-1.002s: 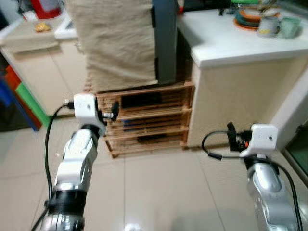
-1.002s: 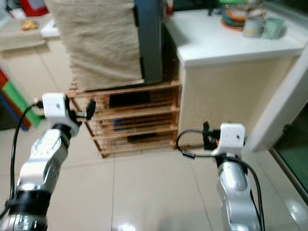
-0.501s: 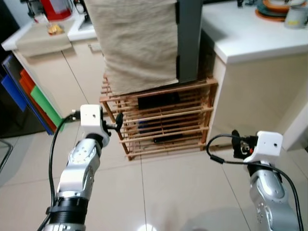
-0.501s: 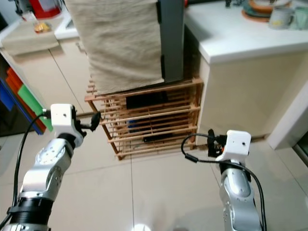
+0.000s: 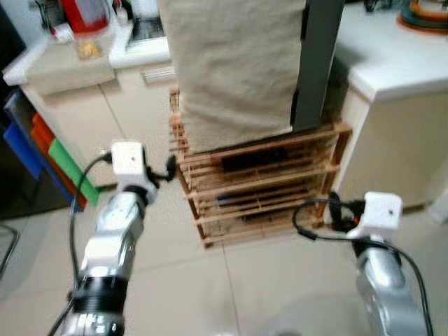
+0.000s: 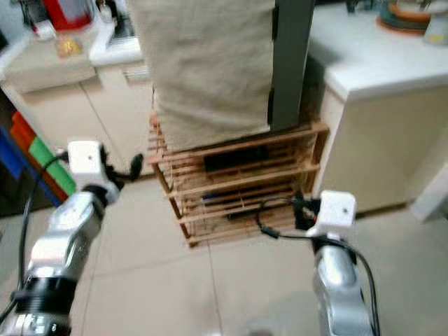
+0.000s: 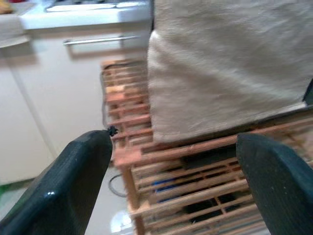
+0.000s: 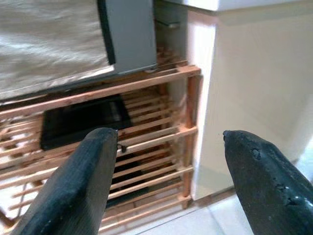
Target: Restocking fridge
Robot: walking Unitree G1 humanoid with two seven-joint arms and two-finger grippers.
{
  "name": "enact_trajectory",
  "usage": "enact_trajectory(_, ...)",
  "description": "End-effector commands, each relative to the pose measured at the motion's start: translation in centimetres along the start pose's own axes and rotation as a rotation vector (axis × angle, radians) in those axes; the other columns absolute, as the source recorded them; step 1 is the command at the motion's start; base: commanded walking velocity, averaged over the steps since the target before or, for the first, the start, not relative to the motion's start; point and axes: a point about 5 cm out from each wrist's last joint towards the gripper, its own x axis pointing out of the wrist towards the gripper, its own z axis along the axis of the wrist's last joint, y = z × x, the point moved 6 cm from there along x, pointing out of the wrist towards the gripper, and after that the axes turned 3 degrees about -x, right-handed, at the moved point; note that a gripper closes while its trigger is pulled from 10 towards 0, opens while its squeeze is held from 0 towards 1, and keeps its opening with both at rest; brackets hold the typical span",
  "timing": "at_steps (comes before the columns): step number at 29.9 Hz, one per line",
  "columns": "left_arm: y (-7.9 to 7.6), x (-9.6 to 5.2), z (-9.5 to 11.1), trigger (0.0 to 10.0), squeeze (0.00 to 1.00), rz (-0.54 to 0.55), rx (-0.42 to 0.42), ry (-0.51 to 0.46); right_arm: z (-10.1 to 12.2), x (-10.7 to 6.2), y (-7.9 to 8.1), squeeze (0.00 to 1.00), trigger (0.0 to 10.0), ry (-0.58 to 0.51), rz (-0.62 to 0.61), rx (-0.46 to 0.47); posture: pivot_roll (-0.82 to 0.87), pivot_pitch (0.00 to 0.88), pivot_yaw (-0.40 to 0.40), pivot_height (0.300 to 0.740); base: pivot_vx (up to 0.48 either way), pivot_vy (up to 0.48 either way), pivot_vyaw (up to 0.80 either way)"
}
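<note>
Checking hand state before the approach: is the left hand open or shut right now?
Open. In the left wrist view the left hand has its two black fingers spread wide apart, nothing between them, with the wooden rack ahead.

Head stereo pair is looking forward and down at a wooden slatted rack (image 5: pixel 259 185) from standing height; both wrist cameras are pointing along their fingers (image 7: pixel 68 191) at that same rack, much closer.
</note>
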Motion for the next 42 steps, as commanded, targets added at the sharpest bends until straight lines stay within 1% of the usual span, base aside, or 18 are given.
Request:
enact_trajectory(1,0.2,0.0,0.5,10.0,0.00,-0.020,0.017,-0.009,0.6,0.0,0.7,0.00,10.0,-0.021,0.015,0.013,-0.14,0.000,0.112,0.740,0.274,0.394,-0.77)
enact_trajectory(9,-0.7,0.2,1.1,10.0,0.00,-0.070,0.013,-0.031,0.7,0.2,0.8,0.00,10.0,-0.029,0.013,0.008,-0.15,0.000,0.116,0.740,0.200,0.411,-0.76)
enact_trajectory(10,-1.0,0.2,1.5,10.0,0.00,-0.089,0.004,-0.052,0.8,0.2,0.7,0.00,10.0,-0.033,0.012,0.004,-0.15,0.000,0.117,0.740,0.000,0.480,-0.76)
enact_trajectory(12,-1.4,0.0,1.9,10.0,0.00,-0.115,-0.015,-0.072,0.8,0.2,0.7,0.00,10.0,-0.032,0.011,0.002,-0.15,0.000,0.117,0.740,0.000,0.480,-0.75)
enact_trajectory(14,-1.9,-0.2,2.2,10.0,0.00,-0.139,-0.016,-0.088,0.7,0.2,0.7,0.00,10.0,-0.032,0.012,0.001,-0.15,0.000,0.117,0.740,0.000,0.480,-0.74)
enact_trajectory(19,-2.4,-0.5,2.4,10.0,0.00,-0.161,-0.026,-0.111,0.6,0.3,0.8,0.00,10.0,-0.030,0.016,0.000,-0.15,0.000,0.113,0.740,0.000,0.478,-0.74)
enact_trajectory(22,-3.0,-1.0,2.7,10.0,0.00,-0.194,-0.039,-0.132,0.6,0.4,0.9,0.00,10.0,-0.030,0.023,-0.006,-0.14,0.000,0.110,0.740,0.000,0.465,-0.74)
enact_trajectory(26,-3.0,-1.4,2.5,10.0,0.00,-0.200,-0.034,-0.135,0.6,0.4,0.9,0.00,10.0,-0.029,0.025,-0.011,-0.14,0.000,0.105,0.740,-0.203,0.408,-0.74)
enact_trajectory(33,-3.1,-1.1,2.7,10.0,0.00,-0.194,-0.016,-0.141,0.9,0.5,1.1,0.00,10.0,-0.038,0.032,-0.020,-0.14,0.000,0.103,0.740,-0.282,0.391,-0.73)
enact_trajectory(40,-3.1,-1.1,2.7,10.0,0.00,-0.196,-0.022,-0.144,1.0,0.5,1.2,0.00,10.0,-0.045,0.035,-0.032,-0.15,0.000,0.103,0.740,0.000,0.463,-0.68)
enact_trajectory(42,-3.1,-1.0,2.8,10.0,0.00,-0.186,-0.007,-0.148,1.1,0.5,1.2,0.00,10.0,-0.046,0.036,-0.030,-0.15,0.000,0.100,0.740,0.000,0.480,-0.66)
